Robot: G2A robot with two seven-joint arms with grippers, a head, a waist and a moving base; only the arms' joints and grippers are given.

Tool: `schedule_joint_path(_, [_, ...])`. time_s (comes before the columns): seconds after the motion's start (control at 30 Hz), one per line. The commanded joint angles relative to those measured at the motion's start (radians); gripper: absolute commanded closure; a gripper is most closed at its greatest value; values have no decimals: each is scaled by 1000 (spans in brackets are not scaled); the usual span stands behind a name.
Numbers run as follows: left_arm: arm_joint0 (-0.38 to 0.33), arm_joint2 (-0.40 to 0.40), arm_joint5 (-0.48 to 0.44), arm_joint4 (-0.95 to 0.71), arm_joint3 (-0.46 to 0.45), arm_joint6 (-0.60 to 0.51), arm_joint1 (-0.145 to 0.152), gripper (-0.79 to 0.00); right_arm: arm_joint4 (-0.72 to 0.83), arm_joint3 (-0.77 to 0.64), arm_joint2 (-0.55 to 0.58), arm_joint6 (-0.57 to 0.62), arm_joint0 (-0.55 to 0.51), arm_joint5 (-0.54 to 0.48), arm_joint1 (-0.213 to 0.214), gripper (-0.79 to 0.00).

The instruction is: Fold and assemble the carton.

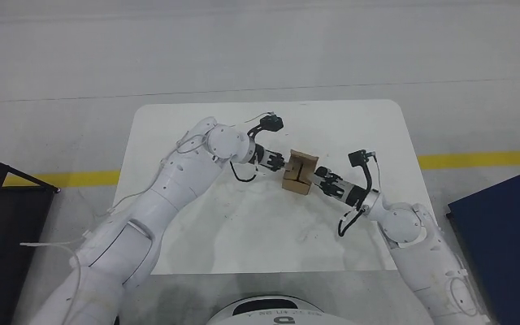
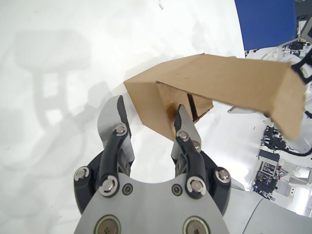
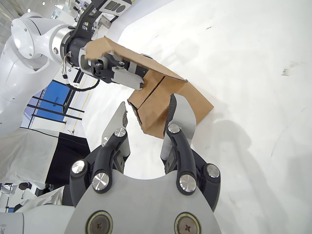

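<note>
A brown carton lies partly folded in the middle of the white table. My left gripper is open at its end; one fingertip presses an inner flap under the raised top panel, the other stands clear over the table. At the opposite end, my right gripper is open, and the carton's end flaps sit between its fingers. One right finger lies along the side panel. The left gripper reaches in beneath the top panel.
Bare tabletop surrounds the carton on all sides. A blue panel stands on the floor off the table's right edge, and a dark frame off its left edge. A yellow floor line runs beneath the table.
</note>
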Motion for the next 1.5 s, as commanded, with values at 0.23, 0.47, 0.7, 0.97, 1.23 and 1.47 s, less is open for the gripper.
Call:
schedule_joint_path(0.23, [-43, 22, -27, -10, 48, 7, -28, 0, -31, -9, 1, -31, -7, 5, 3, -379])
schedule_joint_path(0.47, [-54, 10, -30, 14, 39, 10, -25, -203, -56, -6, 27, -78, -10, -8, 7, -456])
schedule_joint_path(0.7, [-40, -28, -66, 36, 27, 37, -5, -785, -128, 3, 53, -154, -10, -23, 11, -449])
schedule_joint_path(0.97, [-7, -89, -151, 79, 10, -52, 45, -785, -197, -17, 79, -246, -2, -40, 13, -376])
schedule_joint_path(1.23, [51, -134, -156, 115, -85, -159, 91, -785, -226, -37, 67, -294, 27, -50, 10, -360])
schedule_joint_path(1.47, [83, -96, -121, 154, -122, -126, 87, -785, -250, -49, 15, -275, 56, -61, 5, -215])
